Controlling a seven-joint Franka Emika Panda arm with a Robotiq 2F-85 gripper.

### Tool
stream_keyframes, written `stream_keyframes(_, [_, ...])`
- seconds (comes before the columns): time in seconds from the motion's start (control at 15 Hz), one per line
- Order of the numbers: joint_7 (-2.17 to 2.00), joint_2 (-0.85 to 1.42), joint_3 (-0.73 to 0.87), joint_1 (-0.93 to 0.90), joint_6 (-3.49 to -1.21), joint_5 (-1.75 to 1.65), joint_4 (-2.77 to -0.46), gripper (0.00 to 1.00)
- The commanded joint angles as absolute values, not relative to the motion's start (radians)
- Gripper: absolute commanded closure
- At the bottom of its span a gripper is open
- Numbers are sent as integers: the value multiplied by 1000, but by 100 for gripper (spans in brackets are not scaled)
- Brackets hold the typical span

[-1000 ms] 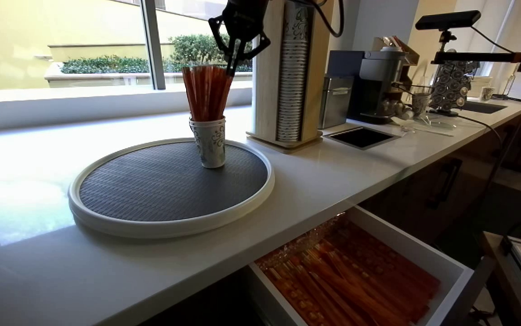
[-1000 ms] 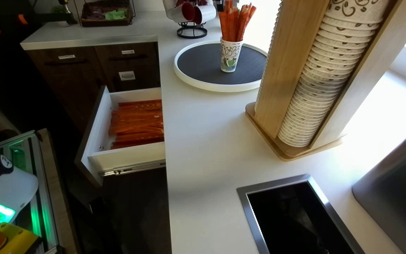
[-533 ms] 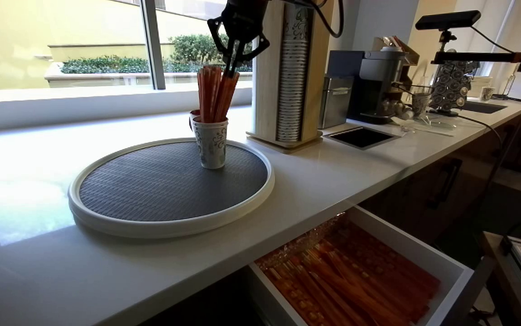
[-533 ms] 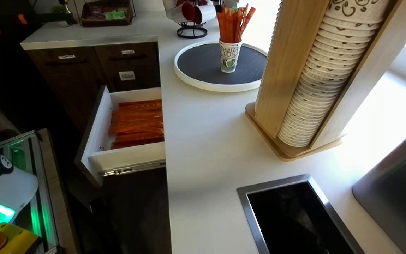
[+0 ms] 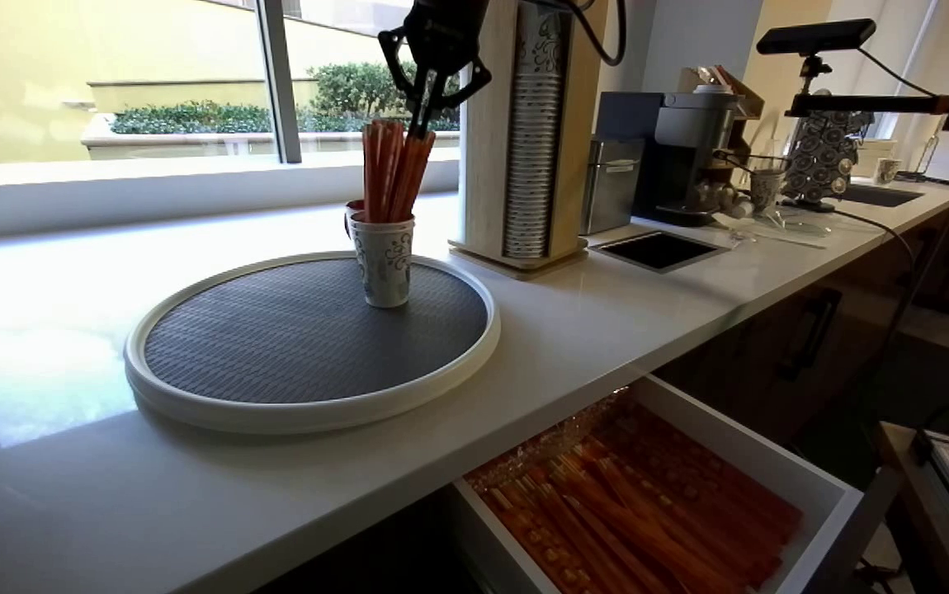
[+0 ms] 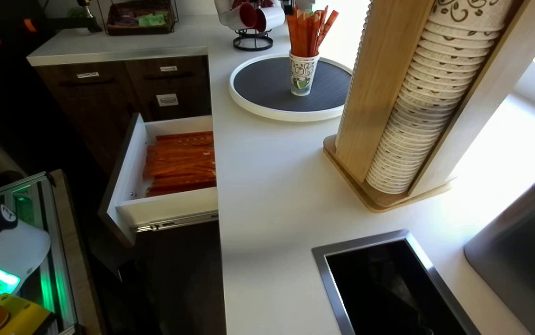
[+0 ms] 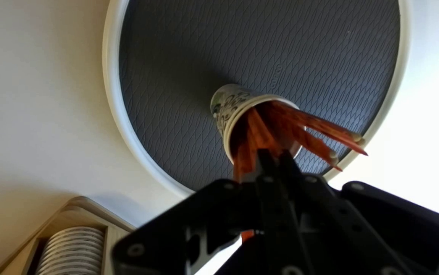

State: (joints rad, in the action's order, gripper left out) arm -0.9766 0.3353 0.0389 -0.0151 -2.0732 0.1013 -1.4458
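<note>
A patterned paper cup (image 5: 386, 268) stands upright on the grey, white-rimmed turntable (image 5: 313, 418) and holds many orange-red wrapped sticks (image 5: 384, 177). Cup (image 6: 302, 79), sticks (image 6: 304, 35) and turntable (image 6: 290, 114) also show in an exterior view. My gripper (image 5: 418, 128) points down at the tops of the sticks on one side of the bundle. In the wrist view my gripper (image 7: 276, 152) has its fingertips close together with a narrow gap, over the cup (image 7: 229, 105). Some sticks (image 7: 315, 130) lean out away from it. Whether a stick lies between the fingertips I cannot tell.
A tall wooden cup dispenser (image 5: 483, 173) stands beside the turntable, close to the arm. An open drawer (image 6: 170, 204) full of orange sticks juts out below the counter. A black recessed opening (image 6: 379, 279) and a mug rack (image 6: 252, 44) are on the counter.
The sticks have swung toward the dispenser side, sit slightly lower and part into bunches. The cup has shifted very slightly. My gripper is almost still; little changed in the last half second.
</note>
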Motion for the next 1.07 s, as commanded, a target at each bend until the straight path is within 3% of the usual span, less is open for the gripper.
stream_keyframes(0.0, [-989,321,45,-22,-2044,110,-1447,98])
stream_keyframes(1.0, [-991,310,44,-26,-2031,104,-1439,98])
